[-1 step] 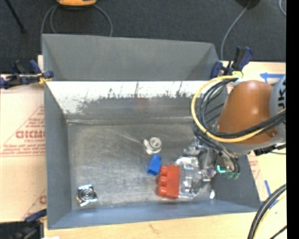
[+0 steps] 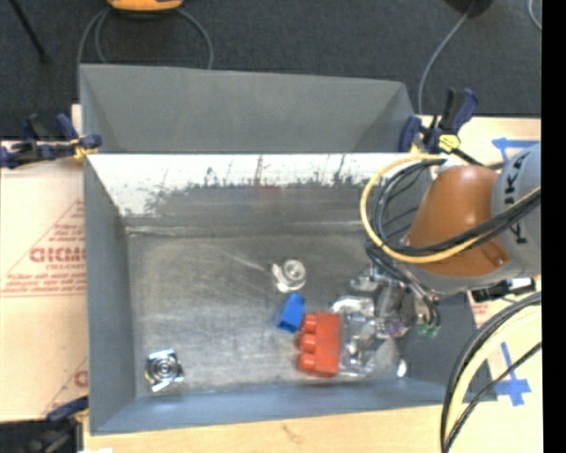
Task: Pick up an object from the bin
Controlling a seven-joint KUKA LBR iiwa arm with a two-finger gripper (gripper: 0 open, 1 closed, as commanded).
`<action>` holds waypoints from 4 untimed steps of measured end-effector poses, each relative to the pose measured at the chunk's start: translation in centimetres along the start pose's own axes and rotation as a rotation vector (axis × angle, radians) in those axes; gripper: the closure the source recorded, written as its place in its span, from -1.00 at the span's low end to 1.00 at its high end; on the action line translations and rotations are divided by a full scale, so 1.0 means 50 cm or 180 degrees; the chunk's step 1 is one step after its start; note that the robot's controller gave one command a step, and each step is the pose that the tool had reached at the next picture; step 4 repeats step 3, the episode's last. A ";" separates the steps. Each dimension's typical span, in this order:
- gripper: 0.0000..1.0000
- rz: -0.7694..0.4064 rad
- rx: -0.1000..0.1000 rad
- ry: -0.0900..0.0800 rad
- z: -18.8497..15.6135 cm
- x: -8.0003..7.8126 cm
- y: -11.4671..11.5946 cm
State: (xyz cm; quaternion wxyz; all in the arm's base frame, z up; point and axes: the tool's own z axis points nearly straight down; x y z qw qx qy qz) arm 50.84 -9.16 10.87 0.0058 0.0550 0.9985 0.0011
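Observation:
A red toy brick (image 2: pixel 319 343) with studs on its left side lies on the bin floor, right of the middle and near the front wall. My gripper (image 2: pixel 362 336) is low in the bin, directly against the brick's right side. A small blue block (image 2: pixel 291 313) lies just up and left of the red brick. A pale round cap-like piece (image 2: pixel 289 274) sits a little farther back.
A shiny metal piece (image 2: pixel 162 368) rests in the front left corner of the bin. The arm with its orange cover and yellow cables hangs over the bin's right wall. The floor's left half and back are bare.

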 end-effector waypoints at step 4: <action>1.00 -0.0650 0.0018 0.0005 -0.246 0.008 -0.039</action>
